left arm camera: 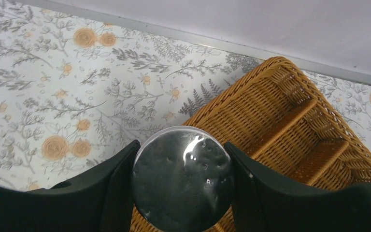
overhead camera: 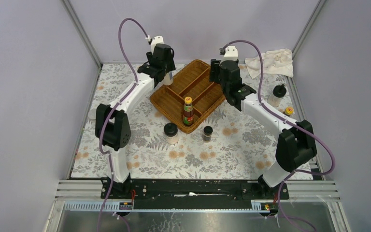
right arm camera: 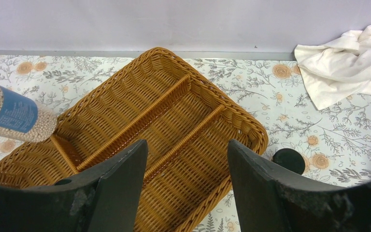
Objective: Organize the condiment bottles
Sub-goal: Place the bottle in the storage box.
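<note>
Links: white tubes on left arm [overhead camera: 130,96] and right arm [overhead camera: 263,112].
Joints: bulky black housings, elbows at 8 and 4 o'clock of the top view.
Cables: purple cable [overhead camera: 120,36] looping from each wrist, bases at 6 o'clock.
Left gripper [left arm camera: 181,145]: smooth matte black fingers [left arm camera: 101,193].
Right gripper [right arm camera: 188,147]: black fingers [right arm camera: 263,193], scuffed grey.
Light: small green light [overhead camera: 240,90] on the right wrist.

Woven wicker tray [right arm camera: 183,121], glossy shaker lid [left arm camera: 182,179]

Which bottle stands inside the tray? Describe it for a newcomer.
Find the brown wicker divided tray, centre of the top view. At its near corner stands a sauce bottle, upright. Unlike the wide black-lidded jar and the small dark jar just outside that corner, it is slim, red-labelled and yellow-capped.
</note>
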Tool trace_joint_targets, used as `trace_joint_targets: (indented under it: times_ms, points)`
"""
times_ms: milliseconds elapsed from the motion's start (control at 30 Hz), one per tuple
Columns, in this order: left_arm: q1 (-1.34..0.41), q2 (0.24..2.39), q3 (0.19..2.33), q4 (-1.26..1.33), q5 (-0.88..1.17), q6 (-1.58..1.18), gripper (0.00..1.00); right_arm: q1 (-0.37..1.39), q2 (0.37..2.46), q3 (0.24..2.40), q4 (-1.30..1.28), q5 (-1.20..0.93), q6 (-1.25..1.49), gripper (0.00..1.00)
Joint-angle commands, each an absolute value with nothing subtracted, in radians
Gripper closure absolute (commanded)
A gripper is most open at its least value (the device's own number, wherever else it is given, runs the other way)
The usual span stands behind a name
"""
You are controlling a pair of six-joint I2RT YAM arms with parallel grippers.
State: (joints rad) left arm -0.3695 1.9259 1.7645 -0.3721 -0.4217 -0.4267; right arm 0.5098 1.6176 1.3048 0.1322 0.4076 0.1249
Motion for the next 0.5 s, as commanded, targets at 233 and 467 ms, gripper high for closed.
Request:
trace_joint_targets:
  times_ms: [233, 467]
  points:
    - [-0.339, 2.019, 1.853, -0.13, -0.232, -0.372, 1.0, 0.5, 1.665, 1.371, 0.172, 0.499, 0.12, 0.32]
    - [-0.34, 2.085, 1.888, -0.061, -0.128, -0.369, 1.0, 0.498, 1.667, 1.357, 0.19, 0.524, 0.109, 0.32]
